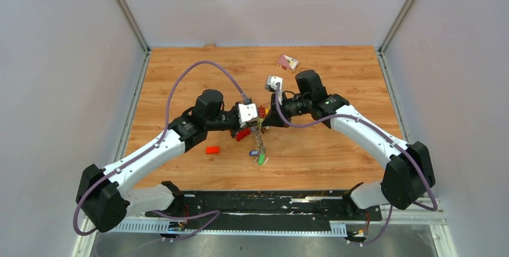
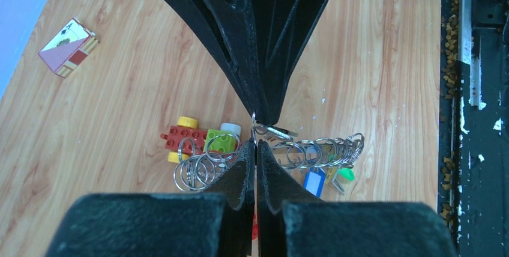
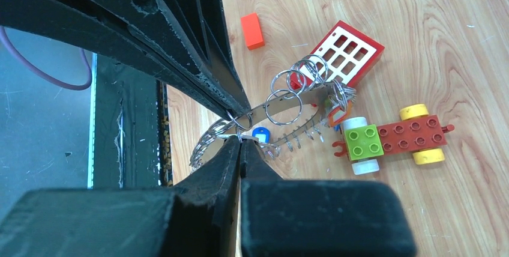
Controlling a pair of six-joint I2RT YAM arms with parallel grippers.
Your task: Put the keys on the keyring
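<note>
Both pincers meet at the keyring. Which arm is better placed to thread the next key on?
Right, probably: a silver key sticks out beside the shut right pincer; the left pincer, also shut, seems to pinch the keyring.

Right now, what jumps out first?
The left gripper and right gripper meet tip to tip mid-table, both shut on the keyring. Coloured keys hang from it, and a toy car lies on the table close by.

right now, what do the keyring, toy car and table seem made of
Keyring: likely polished metal; thin silver loops glint. Toy car: probably glossy plastic; studded bricks in solid red, green, yellow. Table: wood or wood-look laminate; grain shows, matte sheen.
</note>
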